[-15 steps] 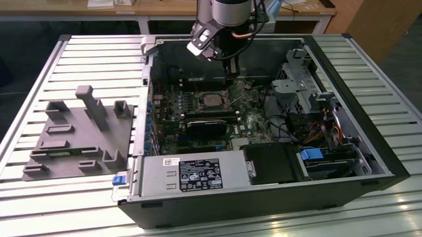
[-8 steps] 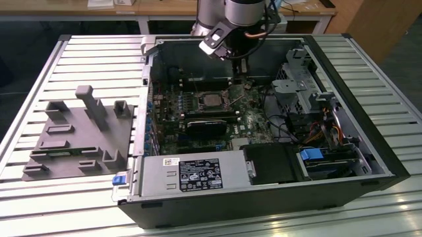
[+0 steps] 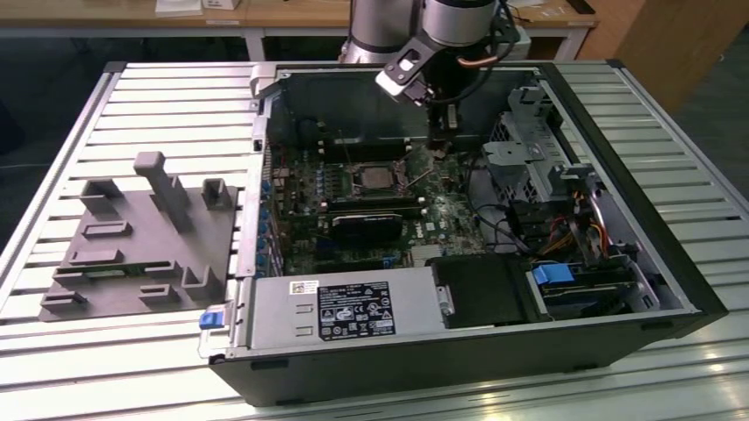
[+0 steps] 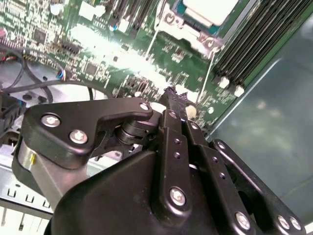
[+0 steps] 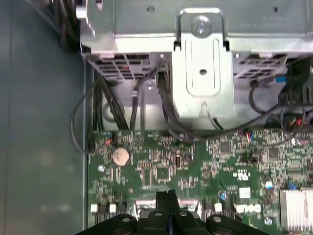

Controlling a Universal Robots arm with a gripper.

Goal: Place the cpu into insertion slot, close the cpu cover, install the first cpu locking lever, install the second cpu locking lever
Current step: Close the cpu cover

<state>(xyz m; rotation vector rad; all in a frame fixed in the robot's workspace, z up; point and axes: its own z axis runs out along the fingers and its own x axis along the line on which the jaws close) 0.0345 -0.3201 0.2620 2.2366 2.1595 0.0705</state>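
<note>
1. One cpu [image 4: 210, 6] sits in insertion slot [image 3: 346, 178]; cpu cover [image 4: 190, 34] looks shut over it.
2. Tool [image 5: 167, 197] clenched, empty, low over green board [image 5: 161, 161] nr slot.
3. I'd judge cpu light, stiff, fragile; hold by edges only.

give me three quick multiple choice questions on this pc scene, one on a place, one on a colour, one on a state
1. Where is the end effector?
A) over the grey fixture
B) inside the computer case, over the motherboard
C) on the power supply

2. What colour is the motherboard?
A) green
B) red
C) white

3. How are the end effector's fingers?
A) wide open
B) shut, empty
C) shut on a cable

Answers:
1. B: it reaches into the case beside the cpu.
2. A: the board is green in both wrist views.
3. B: the fingertips meet with nothing between them.
</note>
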